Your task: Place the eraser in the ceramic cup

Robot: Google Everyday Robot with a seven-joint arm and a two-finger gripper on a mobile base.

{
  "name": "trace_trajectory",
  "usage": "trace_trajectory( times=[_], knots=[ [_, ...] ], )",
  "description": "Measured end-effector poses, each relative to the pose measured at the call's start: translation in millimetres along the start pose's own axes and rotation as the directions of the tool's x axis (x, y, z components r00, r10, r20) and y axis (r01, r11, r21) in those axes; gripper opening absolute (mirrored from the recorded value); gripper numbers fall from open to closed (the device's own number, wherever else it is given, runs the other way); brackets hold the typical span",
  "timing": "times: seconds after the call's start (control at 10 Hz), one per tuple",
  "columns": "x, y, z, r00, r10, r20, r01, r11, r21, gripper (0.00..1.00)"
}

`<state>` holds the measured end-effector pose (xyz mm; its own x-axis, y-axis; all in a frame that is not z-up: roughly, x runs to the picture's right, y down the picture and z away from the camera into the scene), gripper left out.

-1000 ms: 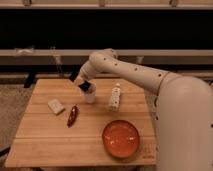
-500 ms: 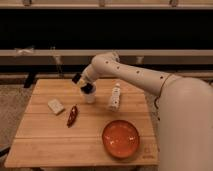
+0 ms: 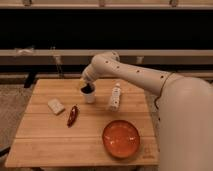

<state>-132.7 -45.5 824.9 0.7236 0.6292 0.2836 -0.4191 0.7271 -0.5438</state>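
The small white ceramic cup [image 3: 89, 96] stands on the wooden table [image 3: 45, 137], left of centre toward the back. My gripper [image 3: 87, 86] reaches down from the white arm and sits right over the cup's mouth. At the rim is a dark shape [image 3: 88, 90]. It may be the eraser, but I cannot separate it from the gripper's tip.
A pale beige block [image 3: 56, 105] and a dark red pepper-shaped item [image 3: 73, 115] lie left of the cup. A small white bottle [image 3: 115, 97] stands just to its right. An orange bowl [image 3: 121, 138] sits front right. Behind the table runs a dark wall with rails.
The gripper has moved right and down, from a spot above and left of the cup to directly over its mouth. The other objects have not moved.
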Motion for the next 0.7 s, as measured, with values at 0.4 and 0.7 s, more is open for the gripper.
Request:
trace_trajectory(
  times=[0.4, 0.7],
  knots=[
    [1.6, -1.8, -1.7, 1.0, -0.004, 0.007, 0.004, 1.0, 0.001, 0.8],
    [0.4, -0.2, -0.2, 1.0, -0.006, 0.008, 0.006, 1.0, -0.002, 0.8]
  ],
)
